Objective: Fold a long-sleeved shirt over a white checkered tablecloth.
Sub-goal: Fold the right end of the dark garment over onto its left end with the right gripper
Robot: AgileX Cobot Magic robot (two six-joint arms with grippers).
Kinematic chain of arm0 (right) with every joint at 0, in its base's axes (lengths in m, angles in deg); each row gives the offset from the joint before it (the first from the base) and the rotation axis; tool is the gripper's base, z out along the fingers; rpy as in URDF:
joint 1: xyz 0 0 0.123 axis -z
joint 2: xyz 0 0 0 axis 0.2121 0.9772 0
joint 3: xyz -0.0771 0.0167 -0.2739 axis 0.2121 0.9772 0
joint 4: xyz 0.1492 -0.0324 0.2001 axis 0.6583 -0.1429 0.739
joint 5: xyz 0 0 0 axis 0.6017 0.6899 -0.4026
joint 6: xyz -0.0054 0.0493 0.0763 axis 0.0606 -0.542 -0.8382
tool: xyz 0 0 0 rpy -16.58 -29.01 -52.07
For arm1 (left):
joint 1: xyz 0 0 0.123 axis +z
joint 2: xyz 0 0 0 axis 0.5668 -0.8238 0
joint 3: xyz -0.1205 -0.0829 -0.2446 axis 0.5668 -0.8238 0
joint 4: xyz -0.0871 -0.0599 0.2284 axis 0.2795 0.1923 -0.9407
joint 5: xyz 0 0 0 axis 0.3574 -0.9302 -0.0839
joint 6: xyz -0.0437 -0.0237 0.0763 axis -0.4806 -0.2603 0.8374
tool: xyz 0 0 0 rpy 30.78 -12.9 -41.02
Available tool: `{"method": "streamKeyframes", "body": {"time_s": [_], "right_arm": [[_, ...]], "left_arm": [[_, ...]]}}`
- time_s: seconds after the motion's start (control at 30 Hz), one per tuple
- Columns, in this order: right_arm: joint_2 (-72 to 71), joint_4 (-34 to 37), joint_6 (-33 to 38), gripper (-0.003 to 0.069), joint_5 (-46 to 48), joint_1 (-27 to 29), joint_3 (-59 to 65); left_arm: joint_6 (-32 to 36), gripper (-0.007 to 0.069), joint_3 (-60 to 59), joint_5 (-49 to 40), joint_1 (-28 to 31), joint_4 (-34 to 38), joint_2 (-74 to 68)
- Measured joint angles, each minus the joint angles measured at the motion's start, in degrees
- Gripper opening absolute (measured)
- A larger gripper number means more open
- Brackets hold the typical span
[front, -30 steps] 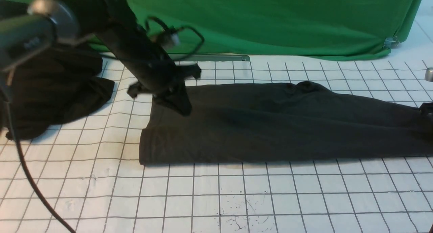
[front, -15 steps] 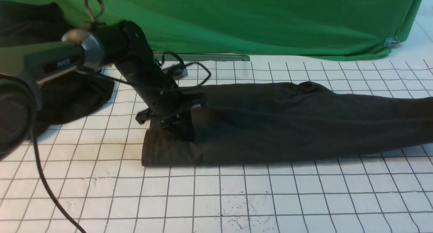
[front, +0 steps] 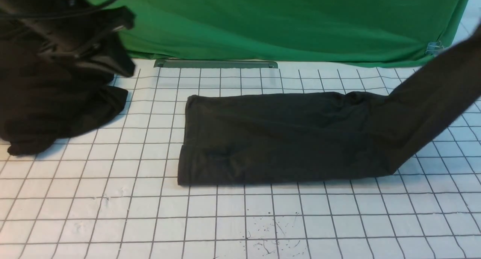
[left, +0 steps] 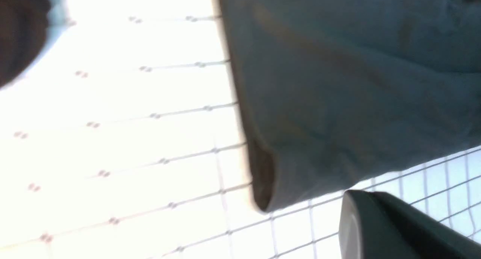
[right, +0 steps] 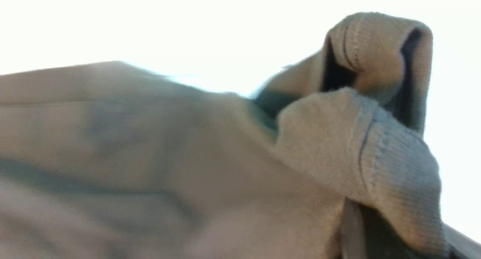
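The long-sleeved shirt [front: 282, 138] is a dark charcoal strip lying across the white checkered tablecloth [front: 240, 221]. Its right end rises off the cloth in a taut band toward the upper right edge of the front view. My right gripper [right: 357, 236] is outside the front view; in the right wrist view it is shut on bunched shirt fabric [right: 188, 157] with a ribbed edge. My left gripper [front: 120, 63] is raised at the far left, blurred, above a black heap. In the left wrist view the left gripper [left: 353, 221] is shut and holds nothing, beside the shirt's left end [left: 338, 82].
A shapeless black heap of fabric [front: 56, 108] lies at the far left of the cloth. A green backdrop [front: 282, 22] hangs along the back, with a grey metal bar [front: 216, 63] at its foot and a clip [front: 434, 46] at the right.
My left gripper left the shirt's left end and swung up and back to the far left. The shirt slid to the right, and its right end was lifted off the cloth.
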Motion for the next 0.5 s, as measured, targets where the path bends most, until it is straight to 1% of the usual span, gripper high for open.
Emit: {"method": "streamKeyframes", "body": {"time_s": [0.03, 0.07, 0.1, 0.13, 0.17, 0.2, 0.23, 0.27, 0.3, 0.33, 0.4, 0.5], "right_arm": [[-0.4, 0.2, -0.9, 0.0016, -0.2, -2.4, 0.0], [-0.5, 0.3, -1.3, 0.0016, -0.6, -3.6, 0.0], [-0.6, 0.6, -2.7, 0.0017, -2.0, -7.5, 0.0], [-0.6, 0.7, -3.1, 0.0018, -2.9, -9.5, 0.0], [0.1, 0.7, -4.2, 0.0019, -4.8, -14.9, 0.0], [0.8, 0.8, -4.8, 0.0022, -6.7, -18.2, 0.0], [1.2, 0.8, -5.0, 0.0022, -7.0, -18.9, 0.0], [2.7, 0.9, -5.4, 0.0025, -9.5, -24.0, 0.0], [4.4, 1.0, -5.7, 0.0028, -11.0, -27.6, 0.0], [5.0, 1.0, -5.7, 0.0029, -11.3, -28.2, 0.0], [10.0, 1.1, -6.8, 0.0038, -16.7, -35.7, 0.0], [16.5, 1.2, -8.1, 0.0080, -24.4, -41.1, 0.0]], "left_arm": [[0.2, 0.0003, -0.9, -0.1, 0.9, 0.0, 0.5], [0.3, 0.0003, -1.5, -0.1, 1.2, 0.0, 0.6], [0.9, 0.0003, -3.5, -0.1, 2.8, 0.4, 1.1], [1.2, 0.0003, -4.3, -0.1, 3.2, 0.6, 1.2], [2.4, 0.0003, -6.1, -0.1, 4.2, 1.8, 1.2], [3.5, 0.0003, -7.3, -0.1, 4.7, 2.7, 1.2], [3.9, 0.0003, -7.7, 0.0, 4.7, 3.0, 1.2], [5.4, 0.0003, -9.1, 0.4, 4.9, 4.3, 1.2], [6.2, 0.0003, -10.0, 1.0, 5.0, 5.6, 1.2], [6.2, 0.0003, -10.2, 1.1, 5.0, 5.8, 1.2], [6.8, 0.0003, -11.9, 2.6, 5.0, 8.0, 1.2], [7.0, 0.0003, -12.1, 3.4, 5.0, 9.3, 1.2]]}}
